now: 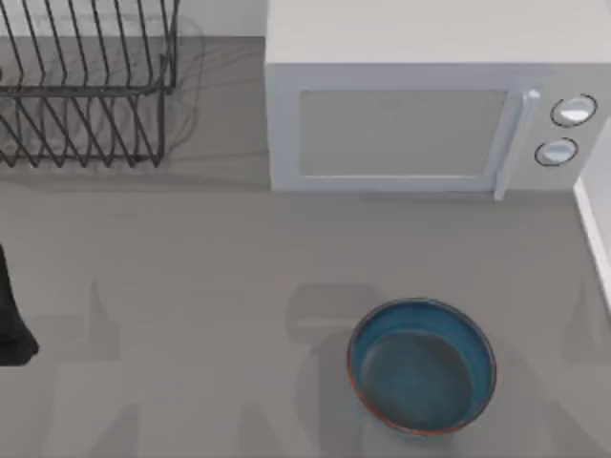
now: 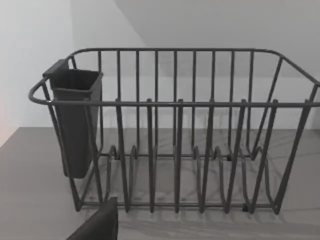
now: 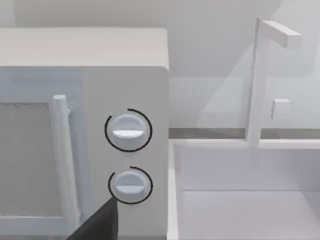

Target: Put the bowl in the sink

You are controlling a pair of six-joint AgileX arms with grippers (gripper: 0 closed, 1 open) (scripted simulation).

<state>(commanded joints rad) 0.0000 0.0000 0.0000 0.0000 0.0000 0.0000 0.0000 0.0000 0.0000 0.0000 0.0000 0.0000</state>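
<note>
The blue-glazed bowl (image 1: 421, 367) with a thin reddish-brown rim stands upright on the grey counter, at the front and right of centre, with nothing touching it. The white sink (image 3: 245, 205) lies to the right of the microwave; its rim (image 1: 596, 234) shows at the top view's right edge, behind and to the right of the bowl. A dark part of my left arm (image 1: 11, 315) sits at the left edge, far from the bowl. A dark tip of my left gripper (image 2: 97, 225) faces the dish rack. A dark tip of my right gripper (image 3: 100, 222) faces the microwave's knobs.
A white microwave (image 1: 420, 105) with its door closed stands at the back, its two knobs (image 3: 128, 130) beside the sink. A white faucet (image 3: 260, 80) rises behind the sink. A dark wire dish rack (image 1: 86, 86) with a cutlery cup (image 2: 75, 120) is at the back left.
</note>
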